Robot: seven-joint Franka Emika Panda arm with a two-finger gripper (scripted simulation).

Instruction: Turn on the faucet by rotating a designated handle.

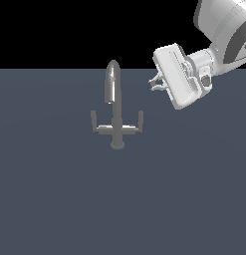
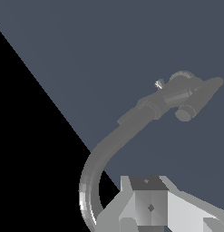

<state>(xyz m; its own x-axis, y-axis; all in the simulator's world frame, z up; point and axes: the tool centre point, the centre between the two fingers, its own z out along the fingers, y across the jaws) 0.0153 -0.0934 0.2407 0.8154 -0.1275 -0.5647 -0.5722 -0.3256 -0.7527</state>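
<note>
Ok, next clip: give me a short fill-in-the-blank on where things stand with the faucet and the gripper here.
1. The faucet has a crossbar with ___ short arms.
2. In the exterior view, the gripper is off to the faucet's ___ side.
3. The gripper is ___ touching the handle.
4. The spout's shape is ___.

Missing words: two; right; not; arched

No readable text, label or number appears anywhere.
</note>
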